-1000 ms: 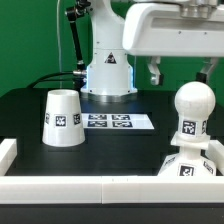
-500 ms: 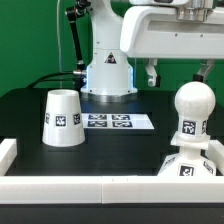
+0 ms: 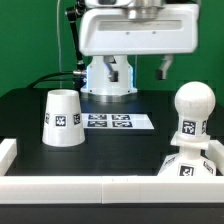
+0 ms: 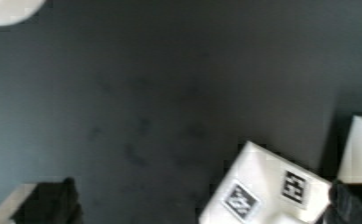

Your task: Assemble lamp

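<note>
A black bench (image 3: 30,110) with a low white rim stands before a green backdrop. The shade (image 3: 62,118) stands near the marker board (image 3: 117,122). The bulb (image 3: 192,108) sits upright on the base (image 3: 188,162) at the exterior view's right. The end effector (image 3: 140,68) hangs above, empty; its opening cannot be told.

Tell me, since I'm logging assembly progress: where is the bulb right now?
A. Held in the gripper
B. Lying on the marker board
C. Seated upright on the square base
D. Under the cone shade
C: in the exterior view the round-headed bulb stands upright on the square base at that view's right, apart from the cone shade and the marker board.
</note>
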`<state>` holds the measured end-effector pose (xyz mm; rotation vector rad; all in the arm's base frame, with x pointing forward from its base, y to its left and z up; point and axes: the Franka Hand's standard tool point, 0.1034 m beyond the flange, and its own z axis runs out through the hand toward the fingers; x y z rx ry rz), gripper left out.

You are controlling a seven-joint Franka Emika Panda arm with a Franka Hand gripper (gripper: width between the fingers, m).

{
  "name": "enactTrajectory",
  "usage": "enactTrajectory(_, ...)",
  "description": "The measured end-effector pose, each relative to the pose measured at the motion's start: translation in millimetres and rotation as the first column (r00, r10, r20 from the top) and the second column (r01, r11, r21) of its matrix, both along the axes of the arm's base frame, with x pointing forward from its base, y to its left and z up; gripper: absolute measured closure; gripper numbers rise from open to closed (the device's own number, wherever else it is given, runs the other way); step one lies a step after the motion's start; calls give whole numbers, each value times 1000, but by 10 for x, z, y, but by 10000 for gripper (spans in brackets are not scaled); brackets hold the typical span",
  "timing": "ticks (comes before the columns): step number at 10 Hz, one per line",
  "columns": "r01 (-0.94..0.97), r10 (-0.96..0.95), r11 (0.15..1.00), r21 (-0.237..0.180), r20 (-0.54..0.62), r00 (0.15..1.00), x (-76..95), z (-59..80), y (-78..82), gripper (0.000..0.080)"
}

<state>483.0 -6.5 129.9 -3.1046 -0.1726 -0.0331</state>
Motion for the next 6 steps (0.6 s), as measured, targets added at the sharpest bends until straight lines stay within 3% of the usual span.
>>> enactTrajectory(2,-7,7,1000,-1,1,1000,5,1,-31,101)
enactTrajectory(6,15,-15,1000,-7,-2,1000,-37,-9,-337,101)
